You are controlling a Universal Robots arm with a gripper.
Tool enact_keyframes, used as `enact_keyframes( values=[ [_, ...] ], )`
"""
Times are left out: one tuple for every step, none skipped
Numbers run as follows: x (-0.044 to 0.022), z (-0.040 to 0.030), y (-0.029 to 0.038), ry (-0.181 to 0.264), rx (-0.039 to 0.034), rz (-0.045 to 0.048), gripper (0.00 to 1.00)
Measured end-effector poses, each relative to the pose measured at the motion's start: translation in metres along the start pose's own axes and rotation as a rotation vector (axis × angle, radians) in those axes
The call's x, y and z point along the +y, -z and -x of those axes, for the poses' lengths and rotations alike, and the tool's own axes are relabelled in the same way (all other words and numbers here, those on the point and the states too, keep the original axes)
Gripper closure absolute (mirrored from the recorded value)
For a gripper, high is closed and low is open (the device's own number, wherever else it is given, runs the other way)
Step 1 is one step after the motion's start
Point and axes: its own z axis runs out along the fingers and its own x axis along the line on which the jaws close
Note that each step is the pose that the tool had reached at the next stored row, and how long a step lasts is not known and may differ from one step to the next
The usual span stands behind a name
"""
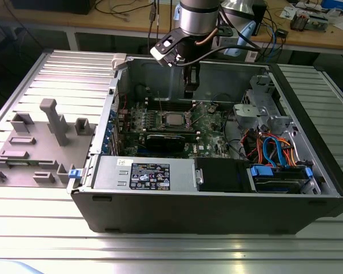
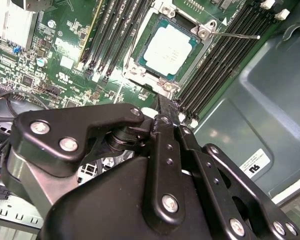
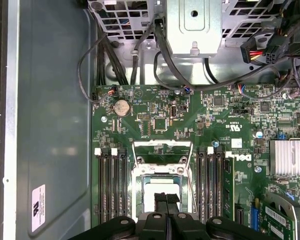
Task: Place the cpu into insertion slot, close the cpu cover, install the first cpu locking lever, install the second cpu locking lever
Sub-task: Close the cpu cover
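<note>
- Below the gripper (image 3: pixel 166 197), a little to the side of its tips, sits the cpu (image 2: pixel 169 49), flat in the insertion slot (image 3: pixel 160 171) on the green motherboard (image 3: pixel 155 120)
- gripper fingers are pressed together with nothing pinched between them; in the exterior view the tips hang above and to the side of the chip, apart from it
- cpu cover (image 2: pixel 197 29) frames the chip, can't tell if it lies fully flat
- thin wire locking lever (image 2: pixel 235 35) sticks out from the socket corner on the far side from the gripper, over the memory slots (image 2: pixel 217 60); looks unlatched
- risk: closed tips going straight down would land on the cover frame's edge, not the chip's metal top
- risk: if the cover isn't seated, pushing a lever could jam or bend the frame
- risk: lever is thin and likely springy, so the tips could slip off it and hit the memory slots or small board parts just beside
- risk: a lever that misses its hook could spring back up
- case wall (image 2: pixel 250 100) is near the gripper's side, so a wide swing could clip it
</note>
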Motion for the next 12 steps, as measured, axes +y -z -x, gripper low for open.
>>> enact_keyframes(
  values=[
    [0.0002, 0.0000, 0.0000, 0.000, 0.0000, 0.0000, 0.89],
    [0.0004, 0.0000, 0.0000, 0.000, 0.0000, 0.0000, 0.89],
    [0.0007, 0.0000, 0.0000, 0.000, 0.0000, 0.0000, 0.89],
    [0.0010, 0.0000, 0.0000, 0.000, 0.0000, -0.0001, 0.89],
    [0.0013, 0.0000, 0.0000, 0.000, 0.0000, 0.0000, 0.89],
    [0.0015, 0.0000, 0.0000, 0.000, 0.0000, -0.0001, 0.89],
    [0.0019, 0.0000, -0.0001, 0.000, 0.0000, 0.0000, 0.89],
    [0.0024, 0.0000, -0.0001, 0.000, 0.0001, 0.0000, 0.89],
    [0.0028, 0.0000, -0.0001, 0.000, 0.0000, 0.0000, 0.89],
    [0.0032, 0.0000, -0.0001, 0.000, 0.0000, 0.0000, 0.89],
    [0.0036, 0.0000, -0.0001, 0.000, 0.0000, 0.0000, 0.89],
    [0.0039, 0.0000, -0.0001, 0.000, 0.0000, 0.0000, 0.89]
  ],
)
